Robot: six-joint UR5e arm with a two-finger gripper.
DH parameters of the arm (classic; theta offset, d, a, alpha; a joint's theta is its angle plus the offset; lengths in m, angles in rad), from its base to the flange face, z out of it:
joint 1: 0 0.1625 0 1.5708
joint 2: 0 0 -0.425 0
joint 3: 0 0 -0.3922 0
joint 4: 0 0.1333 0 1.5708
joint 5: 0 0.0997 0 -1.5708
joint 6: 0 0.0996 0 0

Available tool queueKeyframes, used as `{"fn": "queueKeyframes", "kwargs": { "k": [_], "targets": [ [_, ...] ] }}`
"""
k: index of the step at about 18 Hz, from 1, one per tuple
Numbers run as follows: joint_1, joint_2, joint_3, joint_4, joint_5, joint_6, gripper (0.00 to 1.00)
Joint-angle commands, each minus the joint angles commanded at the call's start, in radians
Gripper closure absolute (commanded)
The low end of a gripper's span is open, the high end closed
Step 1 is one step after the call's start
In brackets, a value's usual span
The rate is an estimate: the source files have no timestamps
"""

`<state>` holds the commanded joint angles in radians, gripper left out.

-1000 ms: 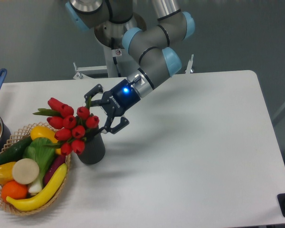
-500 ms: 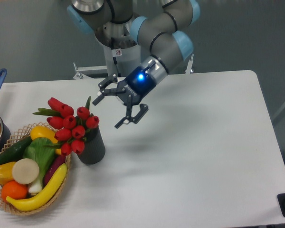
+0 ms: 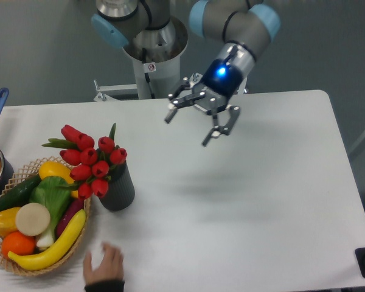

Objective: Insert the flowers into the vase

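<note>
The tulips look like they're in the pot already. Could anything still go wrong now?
Possibly. The flowers lean out to one side of the vase, which stands right beside the basket of fake vegetables, so a nudge might tip it. A person's hand has appeared at the near table edge, close to the vase, and could bump it. The open pincer hangs empty and well away, so the arm itself seems little threat.

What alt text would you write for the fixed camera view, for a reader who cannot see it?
Red tulip flowers stand in a dark vase at the left of a white table, while the open, empty gripper hangs above the table's far middle. A wicker basket of toy produce sits beside the vase, and a person's hand shows at the near edge.
</note>
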<state>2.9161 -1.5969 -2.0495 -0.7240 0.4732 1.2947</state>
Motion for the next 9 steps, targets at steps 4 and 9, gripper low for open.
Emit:
{"fn": "queueKeyframes", "kwargs": {
  "k": [4, 9],
  "targets": [
    [-0.005, -0.015, 0.055, 0.0, 0.246, 0.009, 0.0],
    [-0.014, -0.156, 0.166, -0.009, 0.52, 0.011, 0.0]
  ]
}}
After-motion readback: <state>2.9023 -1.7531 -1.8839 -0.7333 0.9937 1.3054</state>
